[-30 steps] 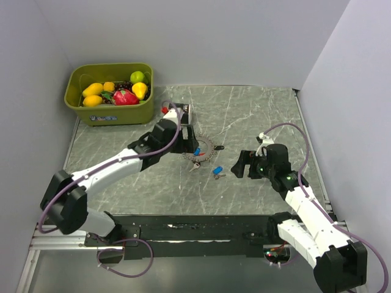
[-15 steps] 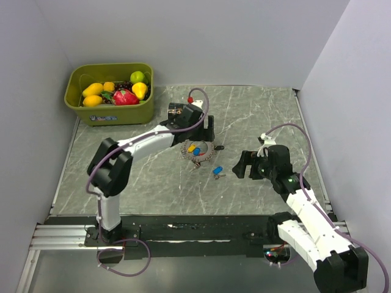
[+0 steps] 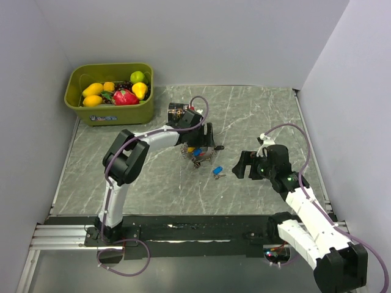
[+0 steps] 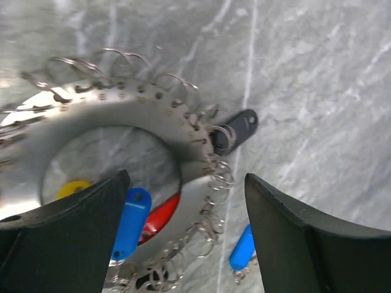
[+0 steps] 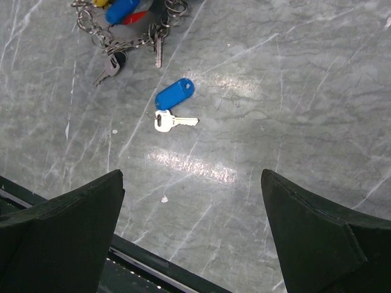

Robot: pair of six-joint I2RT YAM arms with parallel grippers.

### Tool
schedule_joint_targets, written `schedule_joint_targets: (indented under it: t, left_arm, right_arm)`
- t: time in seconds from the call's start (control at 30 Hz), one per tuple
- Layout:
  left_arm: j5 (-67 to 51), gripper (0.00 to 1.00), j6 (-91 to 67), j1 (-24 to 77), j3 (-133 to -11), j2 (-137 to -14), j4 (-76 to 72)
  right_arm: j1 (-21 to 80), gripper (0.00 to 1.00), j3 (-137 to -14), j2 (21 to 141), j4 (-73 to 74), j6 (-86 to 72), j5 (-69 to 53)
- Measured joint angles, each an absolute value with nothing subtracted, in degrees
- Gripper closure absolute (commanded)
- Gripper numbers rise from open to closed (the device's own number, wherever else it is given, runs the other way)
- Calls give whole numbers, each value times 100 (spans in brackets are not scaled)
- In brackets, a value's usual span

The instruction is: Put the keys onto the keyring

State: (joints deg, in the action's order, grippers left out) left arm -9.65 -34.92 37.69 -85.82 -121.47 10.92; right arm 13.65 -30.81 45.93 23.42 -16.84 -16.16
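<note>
Your left gripper (image 4: 186, 177) hangs over the middle of the bench (image 3: 256, 116), its jaws open wide, 1 finger on each side of the keyring's near-right arc; whether either finger touches the metal cannot be told. The keyring (image 4: 110, 116) lies flat at mid-bench, a silver disc edged with small wire loops. A blue tag (image 4: 131, 223), a red tag (image 4: 164, 224) and a yellow tag (image 4: 73, 189) show inside its central hole, and a black tag (image 4: 235, 131) sticks out from its rim. 2 silver keys (image 5: 157, 49) trail from the ring toward the near edge. Apart from the ring, toward the near right, 1 loose key (image 5: 176, 121) lies flat on the stone with its own blue fob (image 5: 175, 93) touching it. Your right gripper (image 5: 190, 177) hovers right of that key, jaws spread and holding nothing. In the far-left corner of the bench sits a green basket (image 3: 110, 115) of toy fruit (image 3: 125, 96), well apart from both arms.
</note>
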Motion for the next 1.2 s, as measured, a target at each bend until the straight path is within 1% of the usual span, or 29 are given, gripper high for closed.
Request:
schedule_joint_targets:
  t: [0.2, 0.4, 0.5, 0.7, 0.93, 1.07, 1.2]
  left_arm:
    - [-1181, 22, -3734, 3767, -8110, -12005, 489]
    - [-1278, 23, -4136, 3693, -7227, -11487, 145]
    - [-1282, 20, -4327, 3653, -6814, -11192, 110]
    - [-1367, 19, -4698, 3607, -6108, -10704, -21]
    - [-1441, 18, -5269, 3607, -4864, -9806, -351]
    - [-1487, 13, -5507, 3607, -4309, -9266, -331]
    - [-1459, 9, -5478, 3656, -4311, -8947, 178]
  right_arm:
    - [1365, 0, -3081, 4622, 2344, -1684, -1640]
    - [1363, 0, -3081, 4650, 2342, -1686, -1774]
    - [1365, 0, -3081, 4654, 2344, -1686, -1841]
    - [1365, 0, -3081, 4652, 2344, -1688, -1949]
    - [1374, 0, -3079, 4711, 2338, -1708, -2069]
    - [1374, 0, -3079, 4759, 2329, -1708, -2115]
    - [1378, 0, -3079, 4821, 2318, -1710, -2215]
